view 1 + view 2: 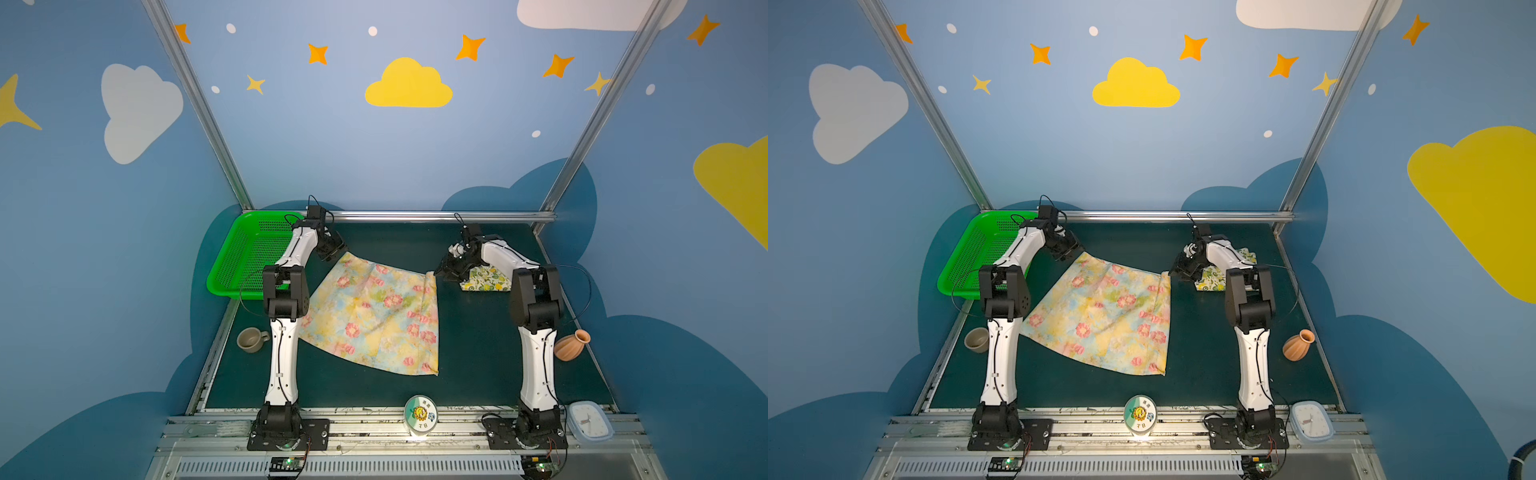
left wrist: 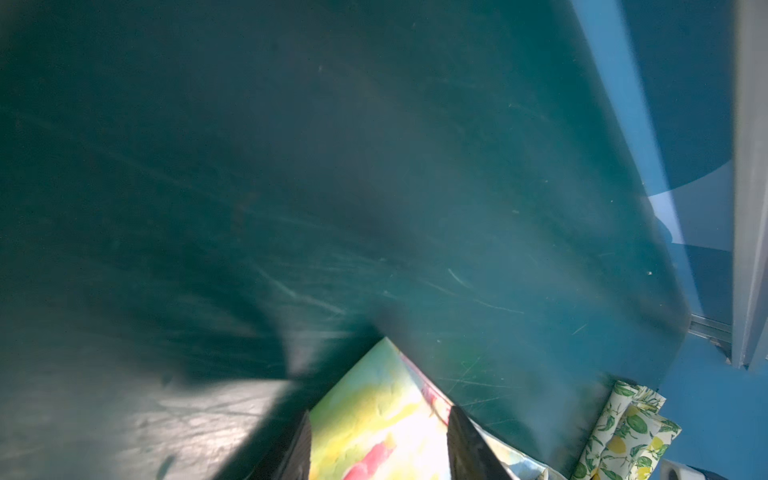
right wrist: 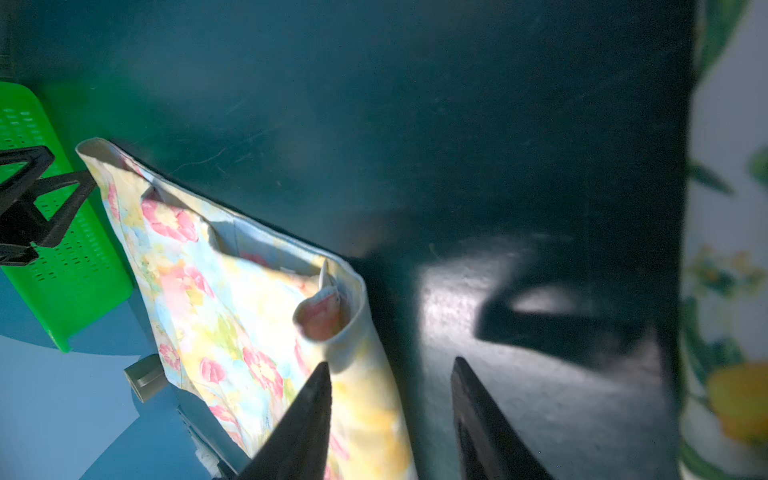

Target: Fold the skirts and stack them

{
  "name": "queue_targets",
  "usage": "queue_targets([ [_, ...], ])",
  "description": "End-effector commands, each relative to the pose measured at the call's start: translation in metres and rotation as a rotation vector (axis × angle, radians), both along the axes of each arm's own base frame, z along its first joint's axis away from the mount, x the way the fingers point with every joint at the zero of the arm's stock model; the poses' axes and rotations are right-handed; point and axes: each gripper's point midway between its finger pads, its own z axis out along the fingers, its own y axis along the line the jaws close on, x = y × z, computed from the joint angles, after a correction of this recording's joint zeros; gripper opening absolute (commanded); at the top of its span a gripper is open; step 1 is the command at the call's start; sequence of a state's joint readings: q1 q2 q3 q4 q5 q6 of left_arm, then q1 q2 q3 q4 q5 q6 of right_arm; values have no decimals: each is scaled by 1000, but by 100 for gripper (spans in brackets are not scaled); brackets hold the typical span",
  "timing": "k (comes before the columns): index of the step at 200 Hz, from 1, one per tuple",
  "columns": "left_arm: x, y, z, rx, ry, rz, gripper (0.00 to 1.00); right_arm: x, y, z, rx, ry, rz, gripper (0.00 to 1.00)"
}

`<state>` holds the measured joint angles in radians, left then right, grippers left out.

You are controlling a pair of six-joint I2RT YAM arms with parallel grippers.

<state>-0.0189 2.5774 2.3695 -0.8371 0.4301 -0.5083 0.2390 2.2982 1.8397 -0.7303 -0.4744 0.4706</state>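
Flowered skirt (image 1: 374, 316) lies spread flat on the counter (image 1: 478, 353), at the centre of the frame. Lemon skirt (image 1: 488, 280) sits folded at centre right. Left tool (image 1: 336, 254) and right tool (image 1: 439, 274) stand half wide at the flowered skirt's two upper corners, gripping nothing.
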Motion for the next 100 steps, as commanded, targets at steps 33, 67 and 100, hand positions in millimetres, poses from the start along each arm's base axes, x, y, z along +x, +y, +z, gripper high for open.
queue_targets([
  [33,3,4,-9,32,12,-12,53,3,5,-10,-11,31,4,48],
  [67,4,0,-11,35,3,-28,53,6,14,-3,22,13,15,49],
  [100,6,-8,-14,26,4,-43,52,3,23,1,32,7,32,49],
])
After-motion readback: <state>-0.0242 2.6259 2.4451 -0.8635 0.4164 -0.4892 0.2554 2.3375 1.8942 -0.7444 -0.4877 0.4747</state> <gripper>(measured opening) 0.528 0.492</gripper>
